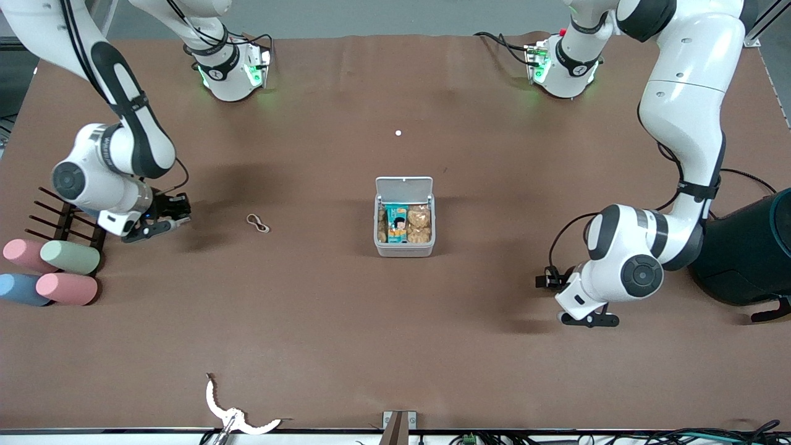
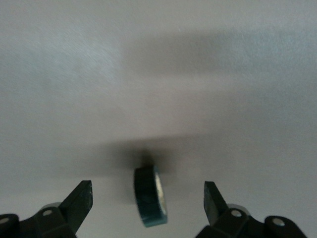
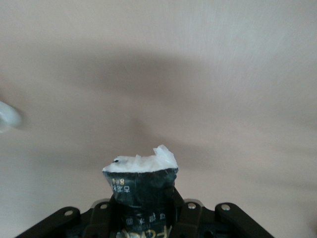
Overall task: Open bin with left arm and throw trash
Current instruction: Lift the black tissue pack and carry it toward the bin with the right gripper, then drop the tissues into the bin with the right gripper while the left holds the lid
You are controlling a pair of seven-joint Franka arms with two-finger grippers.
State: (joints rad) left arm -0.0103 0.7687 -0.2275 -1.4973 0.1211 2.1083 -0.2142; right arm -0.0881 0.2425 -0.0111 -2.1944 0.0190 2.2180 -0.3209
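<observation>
Brown counter (image 1: pixel 395 346) carries the small square white-grey plastic bin (image 1: pixel 405 248) at its middle, its flat lid up and snack packets inside. Toward the right arm's end from the bin lies the beige twisted rubber band (image 1: pixel 258 223). Past it the right tool (image 1: pixel 162 220) is clamped on the black packet with white print (image 3: pixel 143 191). Toward the left arm's end from the bin, the left tool (image 2: pixel 148 198) stands with fingers apart around the black tape roll (image 2: pixel 150 196), not touching it.

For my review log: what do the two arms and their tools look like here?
Both arms are glossy white with rounded joints, black bands and round black joint caps. Black cables run along them, and their bases glow green. The left tool and right tool are black, with angular black fingers.
</observation>
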